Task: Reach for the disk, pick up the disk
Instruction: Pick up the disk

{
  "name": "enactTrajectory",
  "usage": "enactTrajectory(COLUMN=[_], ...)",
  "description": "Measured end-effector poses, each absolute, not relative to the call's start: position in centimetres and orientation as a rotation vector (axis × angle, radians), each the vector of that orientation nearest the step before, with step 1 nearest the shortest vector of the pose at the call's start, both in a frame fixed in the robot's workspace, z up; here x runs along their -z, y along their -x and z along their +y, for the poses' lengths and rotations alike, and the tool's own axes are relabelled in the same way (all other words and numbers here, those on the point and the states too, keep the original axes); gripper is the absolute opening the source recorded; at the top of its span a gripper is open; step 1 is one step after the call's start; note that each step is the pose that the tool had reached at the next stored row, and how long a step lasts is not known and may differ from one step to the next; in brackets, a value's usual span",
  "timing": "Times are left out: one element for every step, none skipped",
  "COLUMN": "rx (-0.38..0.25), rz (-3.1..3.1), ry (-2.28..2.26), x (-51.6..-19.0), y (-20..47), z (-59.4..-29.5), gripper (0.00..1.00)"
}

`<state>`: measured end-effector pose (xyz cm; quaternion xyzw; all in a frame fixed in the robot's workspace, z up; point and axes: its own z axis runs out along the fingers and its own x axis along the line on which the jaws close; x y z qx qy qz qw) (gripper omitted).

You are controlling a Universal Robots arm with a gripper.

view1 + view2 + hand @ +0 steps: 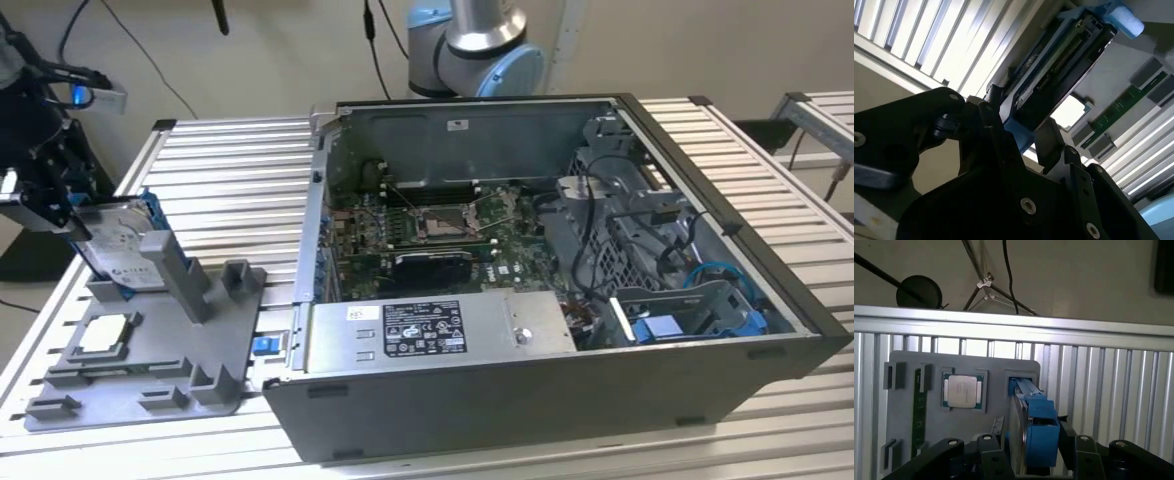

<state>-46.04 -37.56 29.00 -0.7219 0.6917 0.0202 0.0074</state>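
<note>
We find the gripper (pixel 1032 447) clenched on the disk (pixel 1035 426): in both wrist views its jaws lie against either side of the blue frame. The disk stands on edge, slightly tilted, its lower end in a slot of the grey holder (pixel 167 350) at the exterior view's left. A square chip (pixel 961 391) lies flat in the holder beside that slot. The open case (pixel 534 395) stands next to the holder on the slatted table (pixel 227 175).
</note>
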Motion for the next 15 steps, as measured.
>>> enactTrajectory(rx=[-0.064,-0.064,-0.064,-0.065,-0.065,-0.066,-0.066,-0.067,-0.067,-0.068,-0.069,-0.069,-0.069,-0.069,-0.069], rz=[2.162,2.161,2.161,2.160,2.159,2.159,2.158,2.157,2.157,2.156,2.156,2.155,2.155,2.155,2.155], ry=[2.257,2.256,2.255,2.255,2.254,2.253,2.253,2.252,2.251,2.251,2.250,2.250,2.250,2.250,2.250], x=[-28.8,-28.6,-28.4,-28.3,-28.1,-27.9,-27.7,-27.5,-27.3,-27.2,-27.0,-26.8,-26.7,-26.6,-26.6], y=[46.0,46.0,46.0,46.0,46.0,46.0,46.0,46.0,46.0,46.0,46.0,46.0,46.0,46.0,46.0], z=[-37.6,-37.6,-37.6,-37.6,-37.6,-37.6,-37.6,-37.6,-37.6,-37.6,-37.6,-37.6,-37.6,-37.6,-37.6], gripper=[1.00,1.00,1.00,1.00,1.00,1.00,1.00,1.00,1.00,1.00,1.00,1.00,1.00,1.00,1.00])
